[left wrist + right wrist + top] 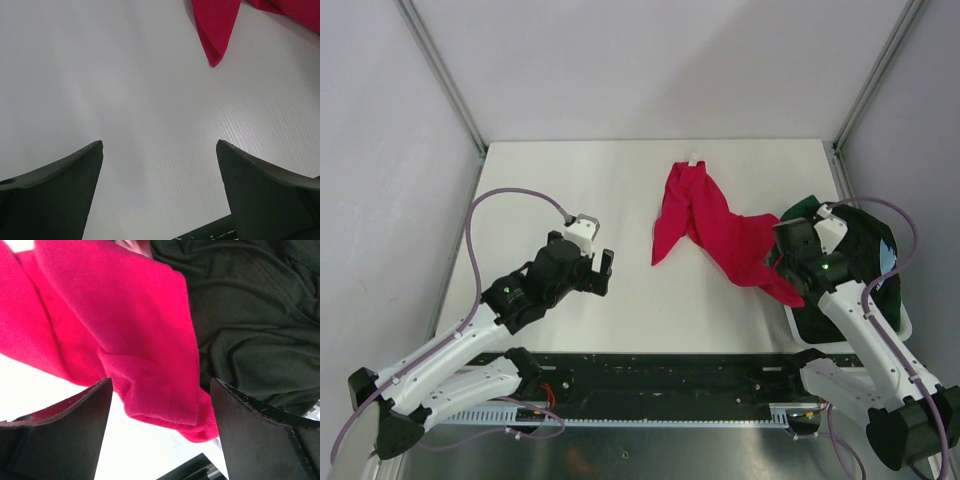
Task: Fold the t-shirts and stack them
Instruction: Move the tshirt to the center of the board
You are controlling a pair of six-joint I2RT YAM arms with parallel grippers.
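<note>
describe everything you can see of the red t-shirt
The red t-shirt is soft, matte fabric, unfolded and crumpled into a twisted strip on the white table. A small white tag shows at its far end; its right end overlaps a dark green garment at the bin, beneath the open right gripper.

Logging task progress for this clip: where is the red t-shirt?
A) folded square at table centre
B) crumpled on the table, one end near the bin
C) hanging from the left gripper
B: the red t-shirt lies bunched and unfolded on the table, its right end beside the white bin.
</note>
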